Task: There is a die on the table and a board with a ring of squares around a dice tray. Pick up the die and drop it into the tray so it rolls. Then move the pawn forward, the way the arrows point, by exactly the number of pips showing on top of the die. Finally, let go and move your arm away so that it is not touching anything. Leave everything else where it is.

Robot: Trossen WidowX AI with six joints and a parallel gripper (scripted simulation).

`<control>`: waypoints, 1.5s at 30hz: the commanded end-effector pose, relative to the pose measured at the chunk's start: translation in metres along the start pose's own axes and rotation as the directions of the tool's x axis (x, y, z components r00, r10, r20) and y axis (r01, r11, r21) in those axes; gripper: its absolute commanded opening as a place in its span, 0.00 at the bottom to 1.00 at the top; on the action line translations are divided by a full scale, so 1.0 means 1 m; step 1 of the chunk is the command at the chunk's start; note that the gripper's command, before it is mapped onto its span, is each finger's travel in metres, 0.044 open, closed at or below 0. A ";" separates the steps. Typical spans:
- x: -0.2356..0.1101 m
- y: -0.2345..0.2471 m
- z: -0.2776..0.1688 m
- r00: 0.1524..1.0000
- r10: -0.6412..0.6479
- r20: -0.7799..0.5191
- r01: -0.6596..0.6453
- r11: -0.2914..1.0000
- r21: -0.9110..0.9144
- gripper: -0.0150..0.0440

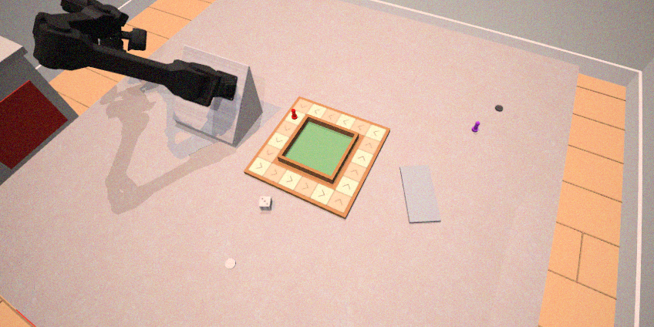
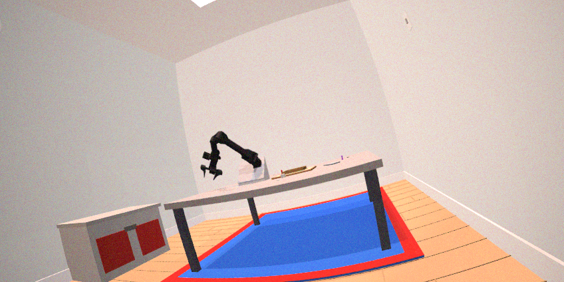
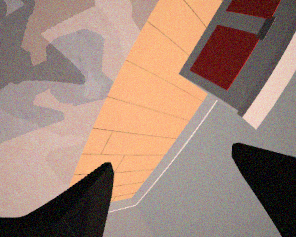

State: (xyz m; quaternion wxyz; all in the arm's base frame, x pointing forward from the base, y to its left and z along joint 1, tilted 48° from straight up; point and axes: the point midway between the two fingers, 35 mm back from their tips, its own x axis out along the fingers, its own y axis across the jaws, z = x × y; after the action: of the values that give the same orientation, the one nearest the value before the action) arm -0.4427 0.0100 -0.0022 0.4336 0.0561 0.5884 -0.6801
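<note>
The counter [image 1: 412,49] spreads wide under me, and my arm [image 1: 137,70] is drawn back near its edge, well apart from everything I need. My hand [image 2: 209,172] hangs in the air beyond the counter's edge, fingers spread nearly as wide as they go, with nothing between them; through them I see only floor and a cabinet with red doors [image 3: 238,33]. A grey wedge-shaped block [image 1: 220,96] sits by the board [image 1: 256,170], whose ring of pale and tan squares carries arrow marks around the green tray [image 1: 318,146]. The tray has nothing in it. A flat grey card [image 1: 419,193] lies to the board's side. The die [image 1: 264,202] rests on the counter just off the board's near edge, untouched; its pips are too small for me to count. The red pawn [image 1: 294,113] stands on the square next to a corner, a purple pawn [image 1: 475,126] well away near a dark disc [image 1: 498,108], and a white disc [image 1: 230,263] lies alone. I judge nothing is done yet: picking up the die, rolling, moving the pawn and backing off all remain. Apart from the arrows, I can read no writing or labels anywhere.
</note>
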 end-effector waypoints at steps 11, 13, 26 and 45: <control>-0.107 0.033 -0.110 0.934 0.036 -0.357 0.104 0.925 0.366 0.72; -0.129 0.038 -0.119 0.919 0.038 -0.392 0.151 0.885 0.439 0.72; -0.329 0.151 -0.185 0.592 0.288 -0.752 0.532 0.561 0.634 0.72; -0.552 0.355 -0.039 0.157 0.817 -0.555 0.971 -0.025 0.238 0.72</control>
State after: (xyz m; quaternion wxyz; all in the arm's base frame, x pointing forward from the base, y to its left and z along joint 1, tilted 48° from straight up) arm 0.0647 0.3778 0.0385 -0.3277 0.6612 0.0379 -0.6738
